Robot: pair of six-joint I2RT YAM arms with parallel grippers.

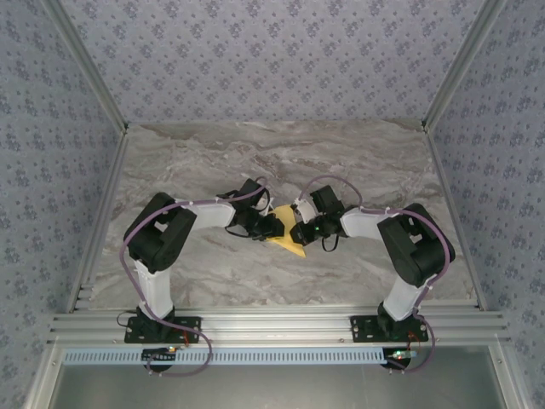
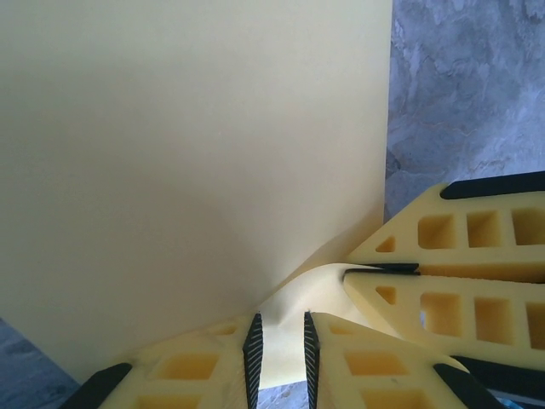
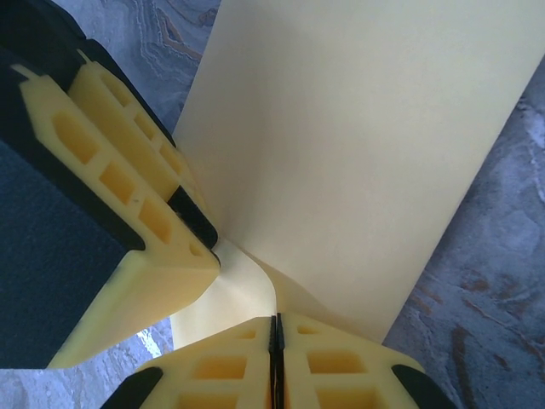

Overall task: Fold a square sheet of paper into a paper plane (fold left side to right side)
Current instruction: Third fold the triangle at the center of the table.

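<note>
At mid-table, right pincer (image 3: 275,331) clenched on sheet (image 3: 341,145) edge — left pincer (image 2: 282,331) grip unclear — free table (image 1: 341,158) around.

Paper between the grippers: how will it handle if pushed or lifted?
Likely floppy: the paper bends into a soft curl where the right gripper pinches it. Probably very light: its edge looks thin against the table. Pushed edge-on, it would likely buckle, not slide.

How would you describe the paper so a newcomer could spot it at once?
On the grey marble table, look at the middle, where the left gripper and right gripper meet tip to tip. The square sheet of paper sits between them: thin, plain and yellow against the dark grippers and veined stone.
</note>
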